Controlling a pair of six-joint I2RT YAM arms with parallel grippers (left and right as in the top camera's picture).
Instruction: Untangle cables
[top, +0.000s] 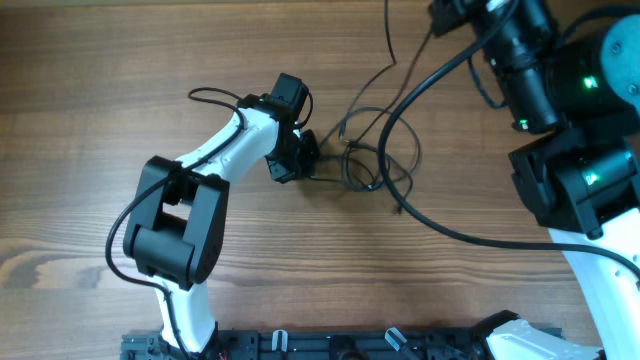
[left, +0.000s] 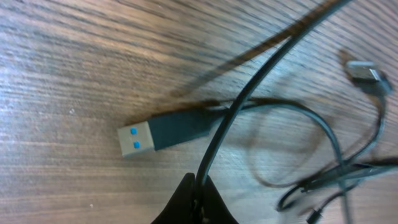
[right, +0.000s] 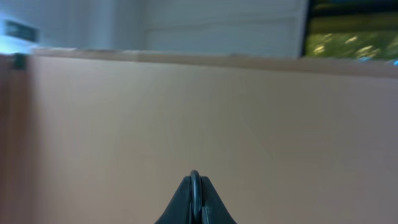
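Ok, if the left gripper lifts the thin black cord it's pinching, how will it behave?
Probably floppy: the cord bends loosely away from the left gripper. Likely light, being so thin. It crosses over the USB plug's lead, so lifting may tug the tangle along.

Seen from overhead, the cables (top: 365, 155) are too small to tell which strand crosses which, and one strand runs off the top edge. In the left wrist view, the small plug (left: 368, 73) at far right is blurred.
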